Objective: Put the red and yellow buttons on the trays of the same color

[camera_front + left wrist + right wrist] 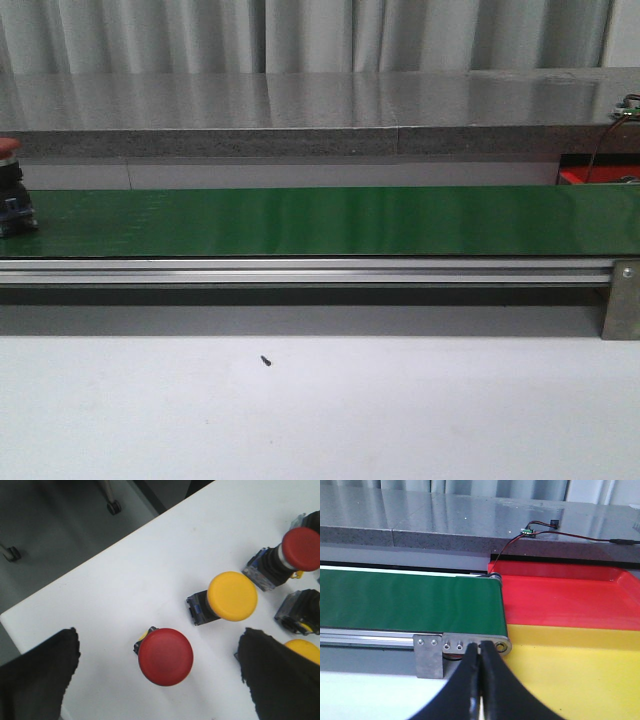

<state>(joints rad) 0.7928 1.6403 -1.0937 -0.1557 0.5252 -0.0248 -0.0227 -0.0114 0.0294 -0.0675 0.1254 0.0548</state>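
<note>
In the left wrist view my left gripper [160,676] is open above the white table, empty. A red button [165,656] stands cap up between its two fingers, touching neither. Beyond it lie a yellow button [232,596], a second red button [302,549], a black-bodied button [300,611] and a yellow cap [306,650] partly hidden by one finger. In the right wrist view my right gripper [480,651] is shut and empty, near the belt's end, with the red tray [560,597] and yellow tray [570,665] beside it. Another red button [10,190] sits on the belt's far left.
The green conveyor belt [320,220] runs across the front view on an aluminium rail [300,270], ending at a metal bracket [429,655]. A small black speck [266,360] lies on the white table. The table's edge and floor show in the left wrist view [60,540].
</note>
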